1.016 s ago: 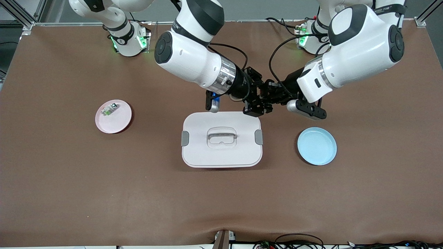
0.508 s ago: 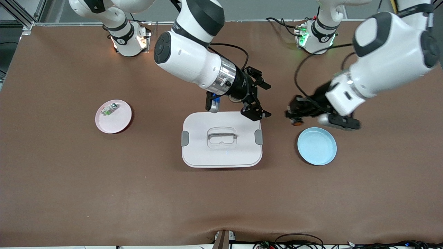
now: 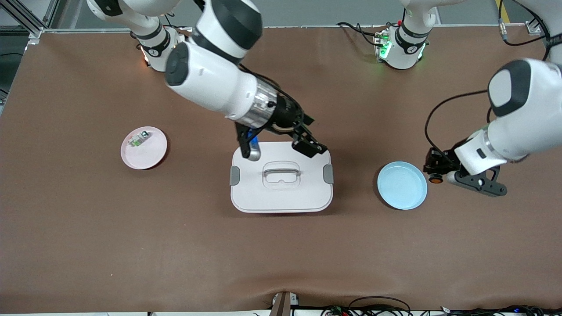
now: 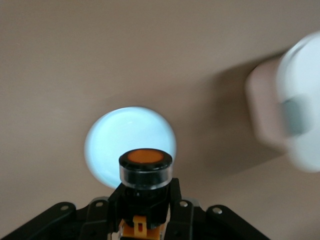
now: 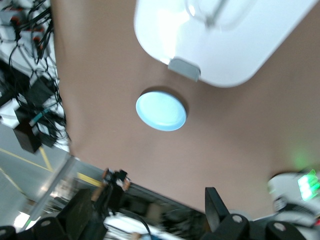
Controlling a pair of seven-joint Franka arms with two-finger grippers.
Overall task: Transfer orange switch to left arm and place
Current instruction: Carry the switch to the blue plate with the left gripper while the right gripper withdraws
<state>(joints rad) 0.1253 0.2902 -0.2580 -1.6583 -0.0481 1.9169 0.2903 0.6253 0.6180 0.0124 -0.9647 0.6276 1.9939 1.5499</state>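
Note:
The orange switch (image 3: 435,178) (image 4: 145,170), a black button with a round orange cap, sits clamped in my left gripper (image 3: 434,171) (image 4: 145,210). That gripper hangs well above the table just beside the blue plate (image 3: 401,185) (image 4: 112,137), on the side toward the left arm's end. My right gripper (image 3: 311,135) (image 5: 150,220) is open and holds nothing. It hovers over the edge of the white box (image 3: 281,188) (image 5: 235,45) (image 4: 300,115) that lies farther from the front camera.
A pink plate (image 3: 147,153) toward the right arm's end carries a small green-and-white component (image 3: 138,138). The box stands mid-table between the two plates, with grey clips (image 3: 235,175) on its short sides. The blue plate (image 5: 161,111) has nothing on it.
The right gripper opened and let go of the switch, then drew back toward its own end. The left gripper carried the switch from beside the box to the blue plate's side.

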